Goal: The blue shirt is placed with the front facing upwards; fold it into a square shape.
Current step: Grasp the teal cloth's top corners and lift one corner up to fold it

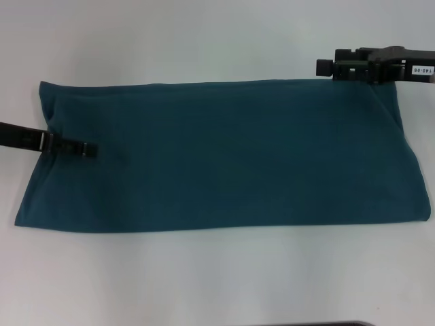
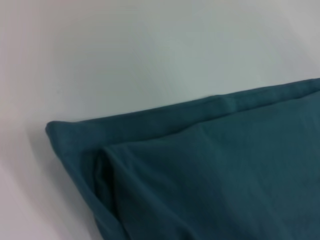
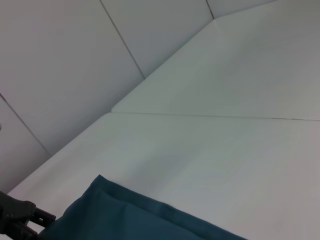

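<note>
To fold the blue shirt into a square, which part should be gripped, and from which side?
Probably a short end. The blue shirt lies as a long flat band, so grip the corners of one end and carry it over the other. The left gripper is at the left end, the right gripper at the far right corner.

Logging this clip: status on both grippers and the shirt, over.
Left gripper low over the blue shirt's left end. Right gripper hovering at its far right corner. Shirt a long folded rectangle, plain side up, not yet square. Nothing obstructing.

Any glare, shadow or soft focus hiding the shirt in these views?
Head view: even light, blue shirt sharp, faint shadow along its near edge, no glare. Left wrist view: folded corner slightly soft. Right wrist view: shirt corner clear, table evenly lit.
</note>
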Tool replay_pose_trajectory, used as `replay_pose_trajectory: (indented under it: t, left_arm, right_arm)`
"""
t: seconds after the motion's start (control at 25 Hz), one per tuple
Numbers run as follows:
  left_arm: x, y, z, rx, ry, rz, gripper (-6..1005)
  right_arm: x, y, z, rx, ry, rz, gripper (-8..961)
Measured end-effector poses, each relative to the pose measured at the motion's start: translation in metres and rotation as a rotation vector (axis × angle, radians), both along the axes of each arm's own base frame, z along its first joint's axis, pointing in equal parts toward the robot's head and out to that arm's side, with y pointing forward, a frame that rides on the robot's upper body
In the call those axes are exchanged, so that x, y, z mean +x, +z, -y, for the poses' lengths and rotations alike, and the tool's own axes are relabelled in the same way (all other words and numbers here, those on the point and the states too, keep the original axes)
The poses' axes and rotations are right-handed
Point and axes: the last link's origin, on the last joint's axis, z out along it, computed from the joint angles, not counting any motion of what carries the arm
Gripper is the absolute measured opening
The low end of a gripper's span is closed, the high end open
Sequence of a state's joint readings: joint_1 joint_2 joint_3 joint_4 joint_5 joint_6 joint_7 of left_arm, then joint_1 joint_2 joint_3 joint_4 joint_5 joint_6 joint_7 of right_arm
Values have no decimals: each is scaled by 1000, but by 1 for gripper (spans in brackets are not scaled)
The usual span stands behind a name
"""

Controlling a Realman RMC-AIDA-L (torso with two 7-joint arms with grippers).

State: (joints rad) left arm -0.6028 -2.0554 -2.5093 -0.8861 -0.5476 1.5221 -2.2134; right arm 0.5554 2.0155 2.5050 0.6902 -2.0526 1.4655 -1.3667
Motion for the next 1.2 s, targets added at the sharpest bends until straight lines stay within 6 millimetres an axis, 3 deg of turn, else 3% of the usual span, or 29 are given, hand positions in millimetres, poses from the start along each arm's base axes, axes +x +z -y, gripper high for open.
replay_pose_trajectory:
  t: [0.12,0.8,0.88,1.2]
  left_arm:
    - [0,1,-1,4,-3,-4,887]
    - [-1,4,-4,31,4,-20,541]
    - [-1,3,-4,30,3,-21,302]
    - [-4,5,-4,40,8,-27,78]
  right_arm:
    - [0,0,0,1,0,0,779]
    - [-3,1,-1,3,7,-15,778]
    - [-3,1,-1,3,7,-15,779]
    - [-3,1,-1,3,7,-14,779]
